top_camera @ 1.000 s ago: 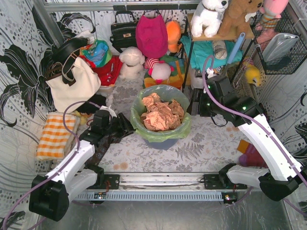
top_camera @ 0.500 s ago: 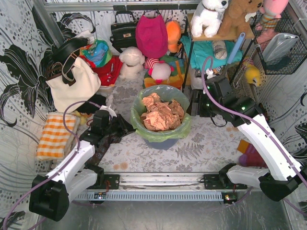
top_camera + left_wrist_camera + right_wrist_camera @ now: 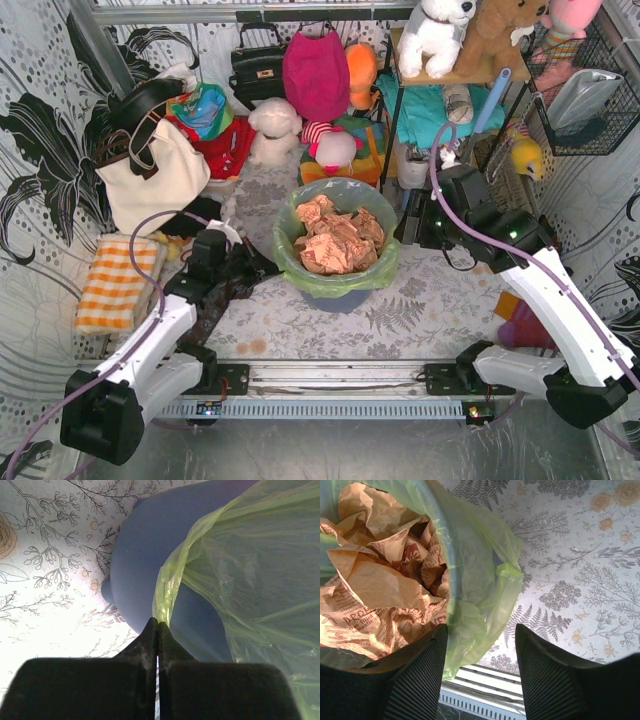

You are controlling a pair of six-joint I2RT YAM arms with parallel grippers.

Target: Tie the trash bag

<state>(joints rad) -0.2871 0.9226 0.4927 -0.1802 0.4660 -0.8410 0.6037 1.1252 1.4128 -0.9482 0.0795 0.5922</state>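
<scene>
Parted dark fingers above lime-green trash bag, crumpled orange-brown paper inside, floral table cover beside

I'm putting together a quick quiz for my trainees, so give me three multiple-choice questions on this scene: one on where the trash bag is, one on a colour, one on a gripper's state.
1. Where does the trash bag sit?
A) spread flat on the tabletop
B) lining the blue-grey bin
C) hanging on the back wall

2. What colour is the crumpled paper inside it?
A) orange-brown
B) white
C) black

3. How is the left gripper?
A) wide open above the paper
B) shut on the bin's rim
C) shut on the bag's edge

Answers:
1 B, the green film folds over the bin's rim.
2 A, it shows in the top view and the right wrist view.
3 C, the fingers meet with the green film pinched at their tips.
</scene>
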